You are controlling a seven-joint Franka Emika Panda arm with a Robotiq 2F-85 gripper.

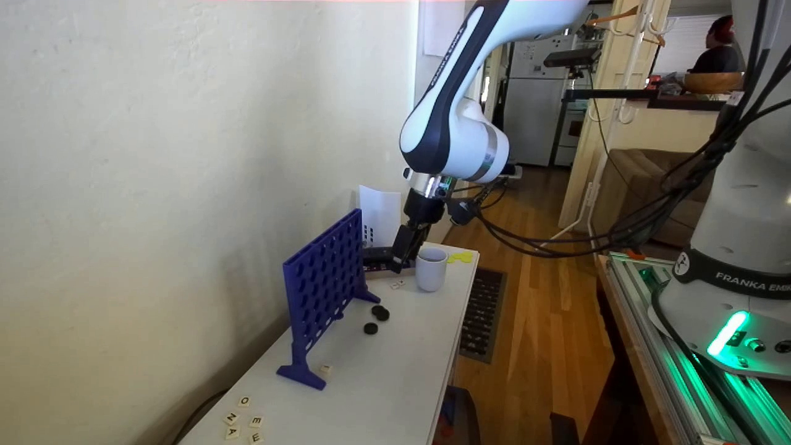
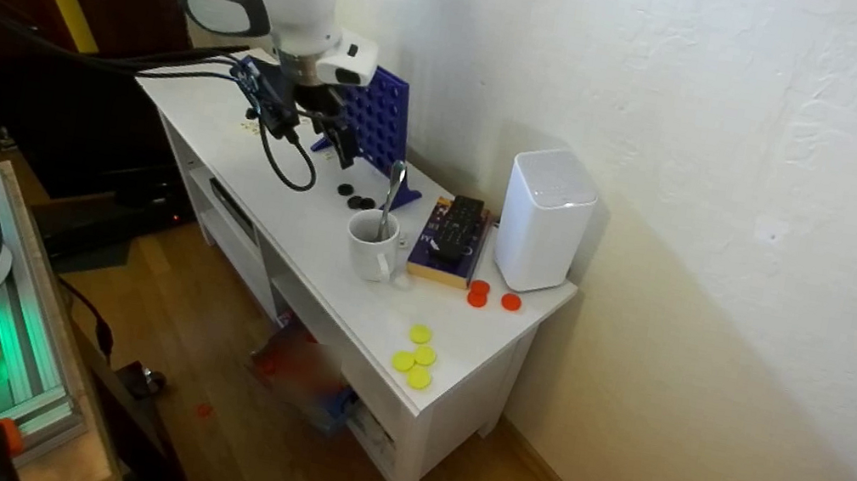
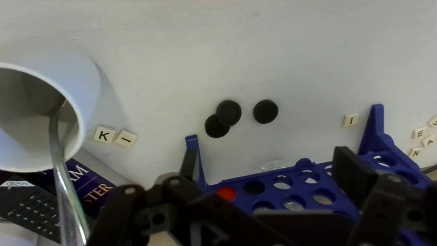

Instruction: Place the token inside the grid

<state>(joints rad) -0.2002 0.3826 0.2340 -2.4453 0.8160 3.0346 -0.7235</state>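
Note:
The grid is a blue upright rack standing on the white table near the wall; it also shows in the other views. In the wrist view a red token and a dark token sit in its bottom row. Loose black tokens lie flat in front of it, two overlapping and one apart; they also show in both exterior views. My gripper is open with nothing between its fingers, above the table near the grid.
A white cup with a spoon stands beside a book bearing a black remote. A white box stands by the wall. Red tokens and yellow tokens lie near the table end. Letter tiles are scattered.

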